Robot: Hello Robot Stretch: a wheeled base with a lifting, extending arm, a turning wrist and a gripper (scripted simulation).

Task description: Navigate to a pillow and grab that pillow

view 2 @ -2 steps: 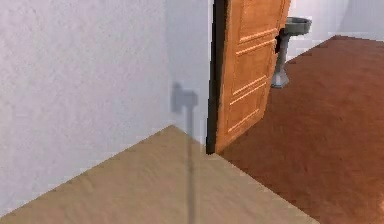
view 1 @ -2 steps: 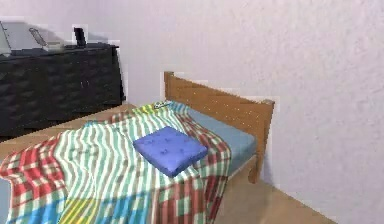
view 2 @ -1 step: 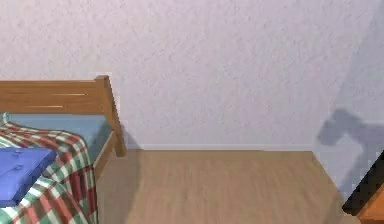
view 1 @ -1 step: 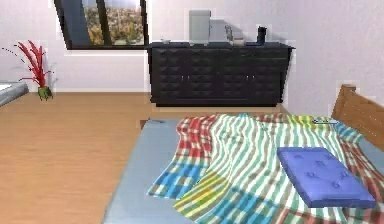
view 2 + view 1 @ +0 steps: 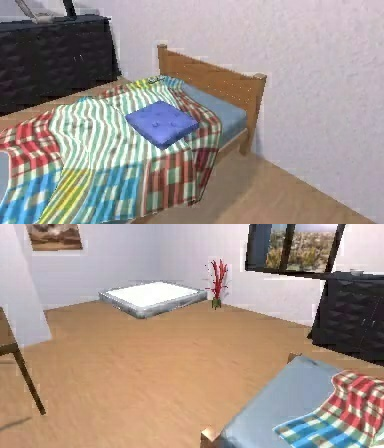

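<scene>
Blue square pillow [image 5: 160,122], lying flat on a striped and checked blanket [image 5: 90,150] just left of and slightly below the centre of the arm side view, toward 8 o'clock. The blanket drapes over a bed [image 5: 232,120] whose wooden headboard [image 5: 215,85] stands at 1 o'clock against the pale wall, and a dark dresser [image 5: 50,60] sits at 10 o'clock beyond the bed. In the forward view the bed's corner [image 5: 285,394] enters at 5 o'clock, with the dresser [image 5: 350,314] at 3 o'clock beneath a window [image 5: 300,249], and a red plant [image 5: 217,279] and a low white mat [image 5: 152,296] near 12 o'clock. Judged step: final alignment beside the bed, then the reach. Done well, the base would stop with the pillow straight out along the arm's line, and the arm would lift clear of the blanket before extending, then lower onto the pillow's middle so that loose cloth is not caught. How the gripper's fingers stand cannot be told
</scene>
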